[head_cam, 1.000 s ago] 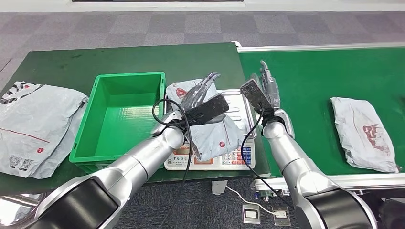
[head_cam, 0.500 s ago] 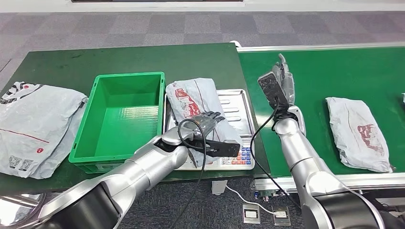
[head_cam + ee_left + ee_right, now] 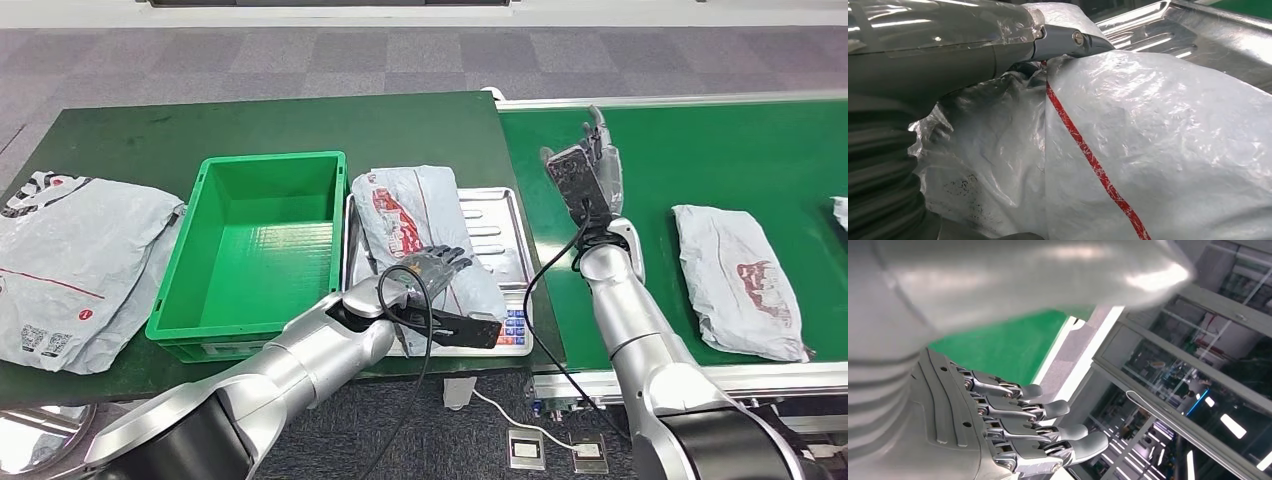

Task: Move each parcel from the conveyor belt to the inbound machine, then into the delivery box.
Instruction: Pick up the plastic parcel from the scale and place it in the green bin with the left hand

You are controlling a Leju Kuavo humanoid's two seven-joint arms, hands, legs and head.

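Right now my left hand rests on the parcel lying on the scale; whether it grips, I can't tell, since the wrist view hides the fingers behind plastic. My right hand hangs over the belt, fingers straight, empty. Another parcel lies on the belt, with the bin just beside the scale.

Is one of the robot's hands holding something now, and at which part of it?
The left hand lies on the near end of the parcel on the scale; whether its fingers grip it cannot be told. The right hand is raised, holding nothing.
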